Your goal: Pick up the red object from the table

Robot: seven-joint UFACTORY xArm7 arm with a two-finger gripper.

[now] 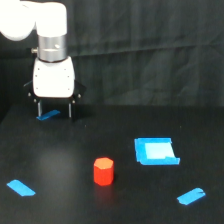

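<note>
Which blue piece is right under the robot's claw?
The small blue strip between the gripper fingers, at the back; the other three blue pieces lie nearer the front.

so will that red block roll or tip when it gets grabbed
The small red-orange hexagonal block stands upright on the matte black table; its flat base and squat shape suggest it won't roll, and tipping looks unlikely. It looks rigid, so it should not deform. Flat side faces probably give the hand decent purchase.
</note>
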